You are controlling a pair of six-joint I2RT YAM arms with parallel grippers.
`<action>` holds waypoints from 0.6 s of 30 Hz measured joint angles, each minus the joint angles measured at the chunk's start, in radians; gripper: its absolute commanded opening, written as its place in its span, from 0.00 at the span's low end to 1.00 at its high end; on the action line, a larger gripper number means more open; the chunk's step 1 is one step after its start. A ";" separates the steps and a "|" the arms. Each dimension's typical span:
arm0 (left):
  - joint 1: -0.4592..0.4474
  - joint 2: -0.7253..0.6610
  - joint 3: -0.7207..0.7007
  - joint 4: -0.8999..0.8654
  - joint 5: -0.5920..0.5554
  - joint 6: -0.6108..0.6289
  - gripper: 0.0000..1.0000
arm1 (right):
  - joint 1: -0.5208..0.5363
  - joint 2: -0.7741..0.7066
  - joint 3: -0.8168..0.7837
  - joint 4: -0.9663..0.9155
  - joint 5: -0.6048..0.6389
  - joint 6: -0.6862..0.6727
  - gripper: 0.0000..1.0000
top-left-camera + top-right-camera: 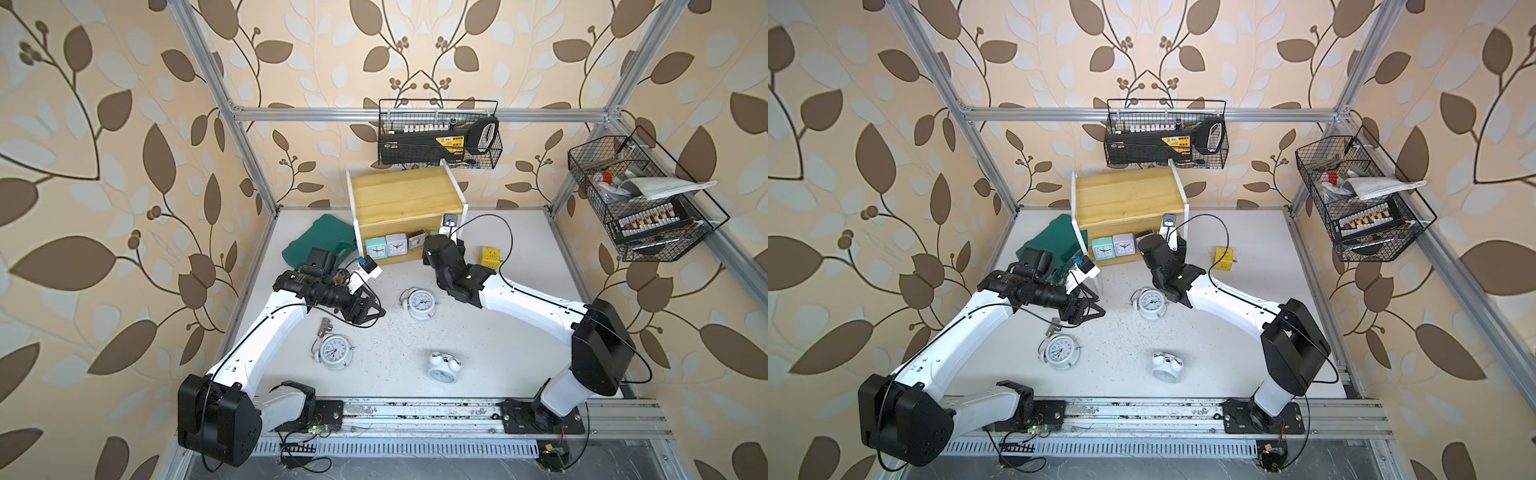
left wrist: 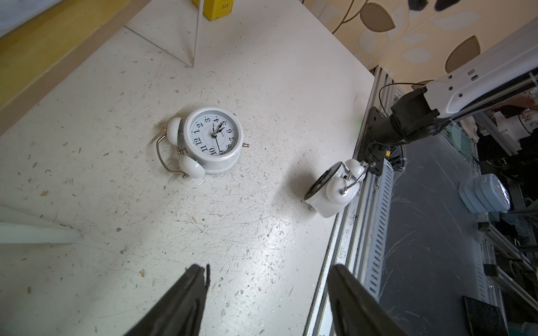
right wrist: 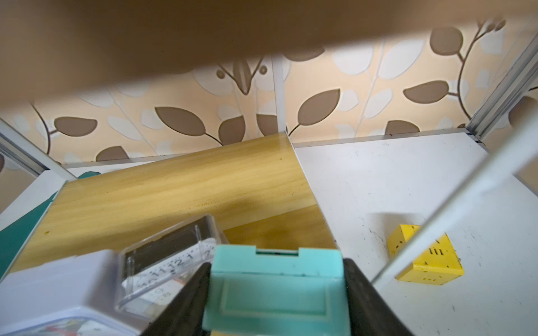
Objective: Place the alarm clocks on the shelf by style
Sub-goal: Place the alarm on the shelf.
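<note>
Alarm clocks are sitting in two groups, on and before the shelf at the far middle of the desk. Along the near edge of its lower board a left mint clock, a lilac clock and a grey clock are lining up, the first two standing with dials facing near. The right gripper is reaching in between the two boards and is placing its open fingers at both sides of a mint clock at the row's right end, just beside the grey one. Its dial is not showing, and whether it is resting on the board I cannot tell. Room there is tight: the upper board is hanging close overhead and the shelf's white front leg is crossing just right of the gripper.

Three twin-bell clocks are sitting well apart on the open desk. The far twin-bell clock and the left twin-bell clock are lying dial up, long axes running left to right, bells pointing left. The near twin-bell clock is standing close to the desk's near edge, dial facing near. The left gripper is hovering just left of the far twin-bell clock, jaws spread wide and holding nothing. A yellow cube is sitting right of the shelf, a green case left of it.
</note>
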State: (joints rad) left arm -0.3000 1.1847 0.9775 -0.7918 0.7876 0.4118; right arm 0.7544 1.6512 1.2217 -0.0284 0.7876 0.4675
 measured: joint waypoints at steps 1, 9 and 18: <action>0.000 0.000 0.000 0.000 0.000 0.000 0.70 | 0.001 0.005 -0.003 -0.014 0.002 0.002 0.64; 0.000 0.000 0.000 0.000 0.000 0.000 0.70 | -0.003 0.023 -0.005 -0.044 -0.012 -0.001 0.67; 0.000 0.000 0.000 0.000 0.000 0.000 0.70 | -0.005 0.033 -0.005 -0.080 -0.025 -0.023 0.60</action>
State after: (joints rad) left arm -0.3000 1.1847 0.9775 -0.7918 0.7876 0.4118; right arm 0.7494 1.6840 1.2167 -0.1085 0.7624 0.4446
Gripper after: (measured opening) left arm 0.696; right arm 0.627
